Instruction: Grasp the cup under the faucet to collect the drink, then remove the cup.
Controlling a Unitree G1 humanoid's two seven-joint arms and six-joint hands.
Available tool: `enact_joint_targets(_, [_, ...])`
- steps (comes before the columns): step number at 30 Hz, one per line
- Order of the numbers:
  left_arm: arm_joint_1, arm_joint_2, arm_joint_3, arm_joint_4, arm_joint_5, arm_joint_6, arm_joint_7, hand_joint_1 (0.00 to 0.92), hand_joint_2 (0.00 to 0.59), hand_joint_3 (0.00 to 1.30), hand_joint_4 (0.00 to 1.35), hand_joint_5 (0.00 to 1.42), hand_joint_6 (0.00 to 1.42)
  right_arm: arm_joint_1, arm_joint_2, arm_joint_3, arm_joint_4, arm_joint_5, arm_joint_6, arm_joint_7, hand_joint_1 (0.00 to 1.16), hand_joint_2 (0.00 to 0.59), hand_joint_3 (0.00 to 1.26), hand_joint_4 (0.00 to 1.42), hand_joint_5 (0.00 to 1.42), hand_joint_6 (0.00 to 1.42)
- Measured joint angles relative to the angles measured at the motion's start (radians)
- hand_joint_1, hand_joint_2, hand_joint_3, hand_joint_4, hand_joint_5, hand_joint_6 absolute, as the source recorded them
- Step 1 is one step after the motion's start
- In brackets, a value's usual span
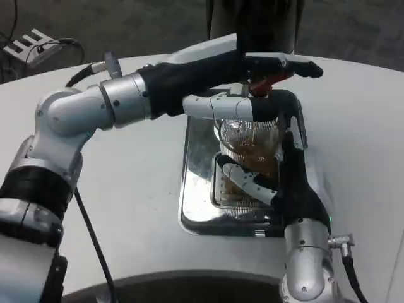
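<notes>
From where I stand, both arms meet over a shiny metal tray [196,189] that sits on the white desk [126,208]. The left arm reaches across from the left side, and its hand [252,85] lies high over the back of the tray. Its upper fingers stretch out to the right over a red tap handle [270,81], pressing or resting on it as far as I can make out, while a lower white finger runs along just above the cup. I cannot see anything actually gripped inside that hand.

The right arm comes up from the near edge of the desk, and its hand [278,170] is wrapped around a clear plastic cup [249,142]. Black fingers [293,139] rise along the cup's right side and a white finger curls across its front lower down, so the cup is held between them. The cup stands upright over the tray's slotted drain grid [237,196], directly below the red handle, with brown drink in its lower part.

A black cable [95,240] trails across the desk beside the left arm.
</notes>
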Motion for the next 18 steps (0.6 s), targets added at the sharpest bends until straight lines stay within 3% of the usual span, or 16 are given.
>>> enact_joint_targets(18, [-0.025,0.006,-0.002,0.026,0.027,-0.006,0.008,0.000,0.000,0.20,0.11,0.07,0.06,-0.081,-0.006,0.022,0.121,0.026,-0.001,-0.101,0.69,0.204,0.00,0.02,0.09,0.10])
